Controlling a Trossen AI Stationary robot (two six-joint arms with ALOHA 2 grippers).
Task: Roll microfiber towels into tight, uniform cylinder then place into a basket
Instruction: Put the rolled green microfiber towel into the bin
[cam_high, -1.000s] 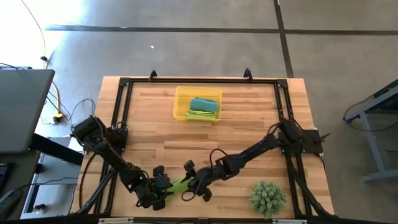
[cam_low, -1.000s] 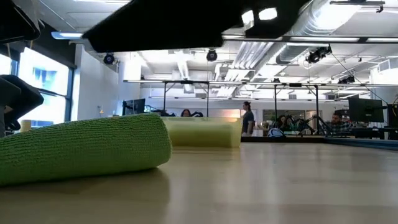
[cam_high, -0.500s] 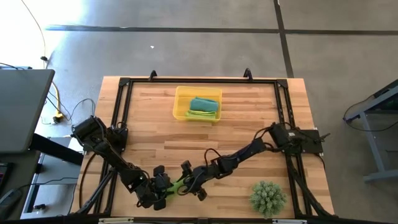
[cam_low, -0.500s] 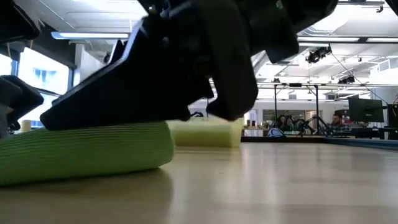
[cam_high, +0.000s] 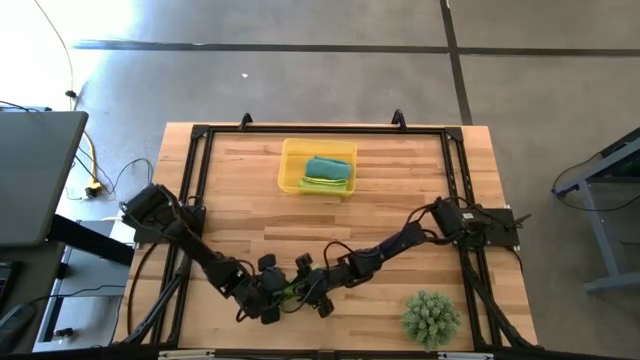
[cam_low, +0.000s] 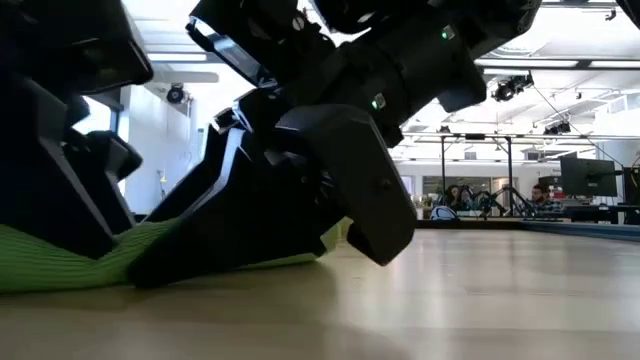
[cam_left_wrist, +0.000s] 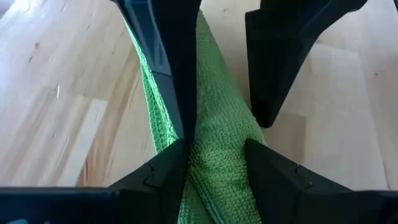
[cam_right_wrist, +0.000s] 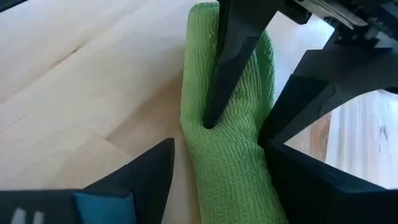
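A rolled lime-green towel (cam_high: 290, 293) lies on the table near its near edge, mostly covered by both grippers. My left gripper (cam_high: 272, 300) comes from the left and is shut on it (cam_left_wrist: 217, 180). My right gripper (cam_high: 308, 292) comes from the right, its open fingers astride the same roll (cam_right_wrist: 221, 174). The yellow basket (cam_high: 288, 170) stands at the far middle. It holds a teal towel (cam_high: 325, 165) and a second lime-green towel (cam_high: 322, 183). My left gripper pinches the roll (cam_left_wrist: 217, 155) between its two fingers, which lie low along it from the table's left. One finger (cam_right_wrist: 221, 81) dents the cloth, and a strip of towel (cam_left_wrist: 152, 118) lies outside it. The roll rests on the table. My right gripper stands low over the roll from the table's right, fingers along it. One finger (cam_right_wrist: 298, 168) lies against the roll's side (cam_right_wrist: 258, 143). A narrow gap shows between the other finger (cam_right_wrist: 149, 174) and the cloth. The roll lies on the table.
A spiky green ball-shaped plant (cam_high: 431, 316) stands at the near right corner. A black frame (cam_high: 320, 130) runs round the tabletop. Bare wood lies between the grippers and the basket.
My right gripper has gone toward the table's left and come down over the roll. My left gripper has gone toward the table's right along the roll, up to the right one. The roll's round end now looks squashed flatter under the fingers.
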